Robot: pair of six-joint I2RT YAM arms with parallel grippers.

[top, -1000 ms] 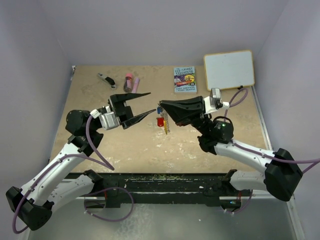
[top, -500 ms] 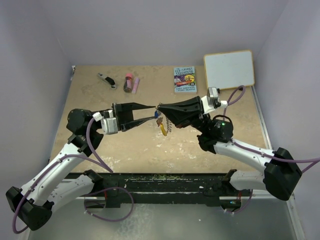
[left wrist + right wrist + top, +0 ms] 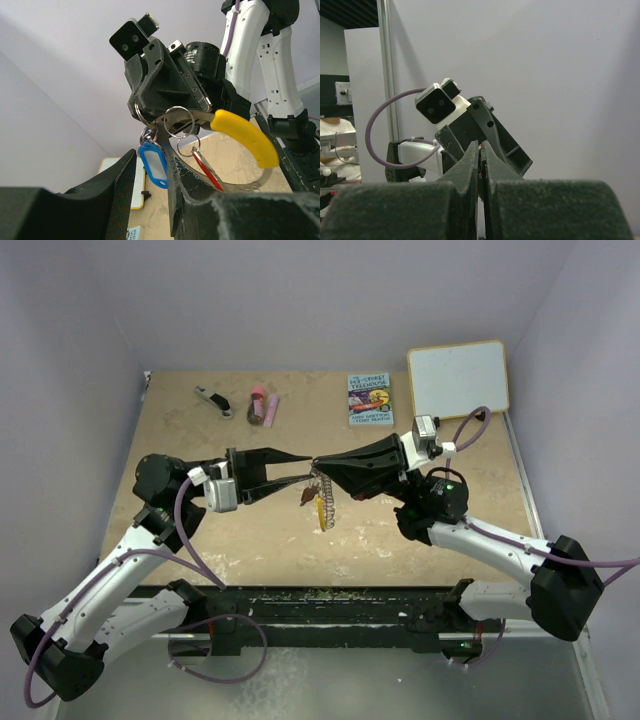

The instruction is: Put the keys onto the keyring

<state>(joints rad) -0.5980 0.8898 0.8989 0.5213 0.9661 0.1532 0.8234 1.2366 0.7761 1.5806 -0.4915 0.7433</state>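
Two keys, one blue (image 3: pixel 152 167) and one red (image 3: pixel 207 174), hang at one keyring (image 3: pixel 245 137), held above the middle of the worktop (image 3: pixel 270 540) by the right jaws, pressed together on it. The left jaws flank the blue key; whether they grip it cannot be told.

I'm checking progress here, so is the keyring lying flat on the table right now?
No, the keyring hangs in the air above the table, pinched between the shut fingers of the right gripper.

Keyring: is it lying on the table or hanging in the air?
In the air: the right gripper pinches the keyring above the table.
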